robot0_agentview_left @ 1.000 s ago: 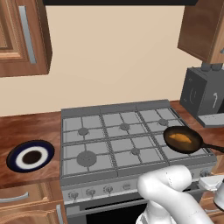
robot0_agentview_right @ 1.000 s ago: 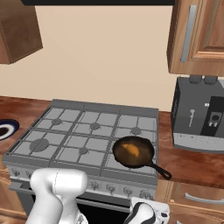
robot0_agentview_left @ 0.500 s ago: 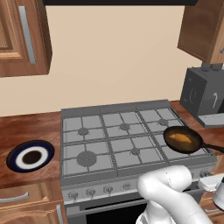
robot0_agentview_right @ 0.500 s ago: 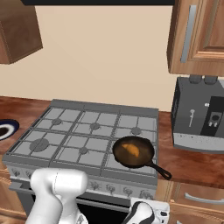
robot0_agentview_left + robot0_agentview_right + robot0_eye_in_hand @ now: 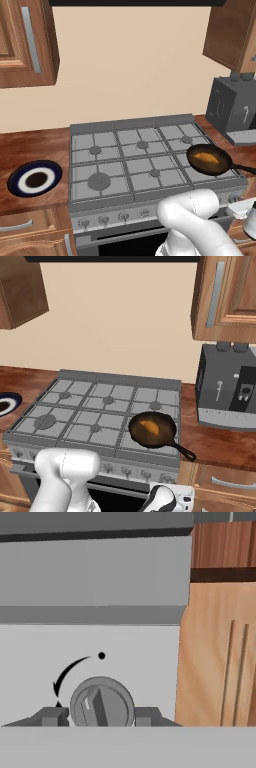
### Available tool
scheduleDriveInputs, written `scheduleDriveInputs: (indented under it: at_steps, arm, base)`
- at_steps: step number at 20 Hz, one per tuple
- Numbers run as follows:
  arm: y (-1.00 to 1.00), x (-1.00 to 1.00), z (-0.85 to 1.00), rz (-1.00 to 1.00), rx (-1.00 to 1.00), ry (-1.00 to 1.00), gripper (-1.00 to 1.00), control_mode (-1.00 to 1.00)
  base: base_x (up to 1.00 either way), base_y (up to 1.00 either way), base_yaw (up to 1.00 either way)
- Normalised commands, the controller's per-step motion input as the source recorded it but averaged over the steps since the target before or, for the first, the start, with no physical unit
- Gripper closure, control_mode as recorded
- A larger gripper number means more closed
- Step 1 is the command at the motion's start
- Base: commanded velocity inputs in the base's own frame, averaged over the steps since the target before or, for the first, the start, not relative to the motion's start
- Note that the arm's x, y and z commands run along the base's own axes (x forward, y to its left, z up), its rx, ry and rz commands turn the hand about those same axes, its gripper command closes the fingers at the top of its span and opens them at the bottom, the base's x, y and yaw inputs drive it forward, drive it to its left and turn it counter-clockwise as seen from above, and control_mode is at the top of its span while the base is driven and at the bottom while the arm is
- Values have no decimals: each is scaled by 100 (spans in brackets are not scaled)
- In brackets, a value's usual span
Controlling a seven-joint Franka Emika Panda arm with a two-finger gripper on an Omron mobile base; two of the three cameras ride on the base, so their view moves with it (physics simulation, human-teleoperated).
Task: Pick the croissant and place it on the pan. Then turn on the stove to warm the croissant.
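Pinching a stove [image 5: 135, 160] knob [image 5: 101, 706], the gripper [image 5: 101, 716] fingers flank it; croissant [image 5: 150, 427] in pan [image 5: 154, 430]

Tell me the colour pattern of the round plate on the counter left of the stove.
The plate has a dark blue rim, a white ring and a dark brown centre; the left base view shows it best.

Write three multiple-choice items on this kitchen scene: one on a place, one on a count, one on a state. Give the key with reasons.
1. Where is the croissant?
A. In the pan
B. On the plate
C. On the counter

2. How many burners does the stove have?
A. Four
B. Six
C. Two

3. How do the jaws of the gripper stand?
A. Clear above the pan
B. On either side of a stove knob
C. Closed on the pan handle

Key: 1 A, the pastry lies in the dark pan; 2 B, six burners show under the grates; 3 B, in the hand view the fingertips flank the round knob.
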Motion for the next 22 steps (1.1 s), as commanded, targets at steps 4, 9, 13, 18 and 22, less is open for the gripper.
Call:
scheduleDriveInputs:
  at_steps: [4, 9, 13, 18, 22]
  arm:
    - [0, 19, 4, 11, -15, 1, 100, -100]
    - [0, 20, 0, 11, -19, 2, 100, -100]
    - [0, 23, 0, 12, -24, 1, 100, -100]
    - [0, 18, 0, 14, -27, 1, 100, -100]
    - [0, 6, 0, 17, -27, 0, 100, -100]
  base:
    - [0, 0, 0]
    - [0, 0, 0]
    - [0, 0, 0]
    - [0, 0, 0]
    - [0, 0, 0]
